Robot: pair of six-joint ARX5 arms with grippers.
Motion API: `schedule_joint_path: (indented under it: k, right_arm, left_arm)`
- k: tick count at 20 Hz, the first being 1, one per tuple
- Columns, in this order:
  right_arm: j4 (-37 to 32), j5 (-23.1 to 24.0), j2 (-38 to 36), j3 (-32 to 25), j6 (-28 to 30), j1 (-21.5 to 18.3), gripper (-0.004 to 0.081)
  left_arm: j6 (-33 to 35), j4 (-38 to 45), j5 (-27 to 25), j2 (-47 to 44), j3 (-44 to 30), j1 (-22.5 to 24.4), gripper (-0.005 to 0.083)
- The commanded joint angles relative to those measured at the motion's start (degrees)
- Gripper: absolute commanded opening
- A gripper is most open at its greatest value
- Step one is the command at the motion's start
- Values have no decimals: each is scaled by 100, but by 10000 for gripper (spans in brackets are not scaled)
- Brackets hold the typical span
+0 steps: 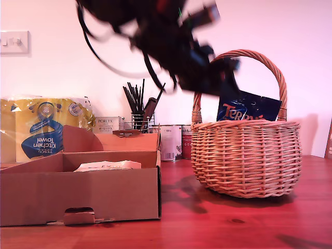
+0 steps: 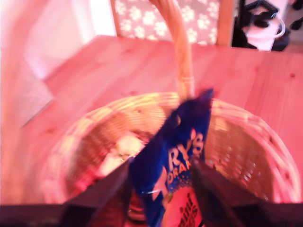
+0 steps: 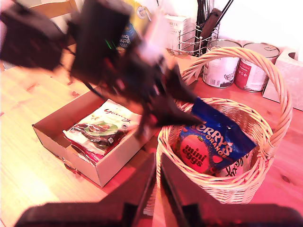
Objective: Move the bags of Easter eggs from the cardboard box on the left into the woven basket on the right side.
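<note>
The woven basket (image 1: 246, 155) (image 3: 265, 156) stands at the exterior view's right. A dark blue Terry's bag (image 1: 249, 110) (image 2: 182, 142) (image 3: 213, 142) rests half inside it, let go. My first gripper (image 1: 225, 85) (image 2: 161, 168) (image 3: 184, 113) is open over that bag above the basket's rim (image 2: 94, 118), and its arm is motion-blurred. The cardboard box (image 1: 78, 197) (image 3: 52, 137) at the exterior view's left holds more bags of Easter eggs (image 3: 102, 127) (image 1: 106, 166), green and white. My second gripper (image 3: 157, 163) hovers high above the box and basket, shut on nothing.
Behind the box are a yellow kitchen-towel pack (image 1: 41, 129), a white Porlex carton (image 1: 109, 123) and a wire utensil holder (image 1: 140, 116). Two tins (image 1: 171, 142) (image 3: 222, 64) stand between box and basket. A chair back (image 2: 165, 19) shows beyond the table's far edge.
</note>
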State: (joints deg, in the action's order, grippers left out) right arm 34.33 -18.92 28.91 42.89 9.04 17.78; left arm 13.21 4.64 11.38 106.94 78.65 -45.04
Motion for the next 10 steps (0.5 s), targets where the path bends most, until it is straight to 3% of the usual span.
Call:
schedule_joint_path:
  k: [1, 4, 5, 7, 9, 10]
  right_arm:
    - [-26, -2, 17, -127, 2, 48, -13]
    - [-26, -2, 17, -127, 2, 48, -13]
    - [-28, -2, 17, -127, 9, 48, -13]
    - [-31, 2, 17, -127, 50, 48, -13]
    - [-35, 0, 26, -127, 160, 48, -13]
    - [-44, -4, 61, -127, 192, 48, -13]
  left_arm:
    - [-35, -61, -11, -302, 13, 2, 412]
    - [-37, -404, -4, -549, 13, 2, 395]
    - [-33, -695, 17, -640, 13, 2, 350]
    - [-15, -1156, 181, -817, 13, 4, 205]
    - [31, -1484, 334, -994, 11, 22, -29]
    - [28, -1655, 337, -1091, 11, 42, -17]
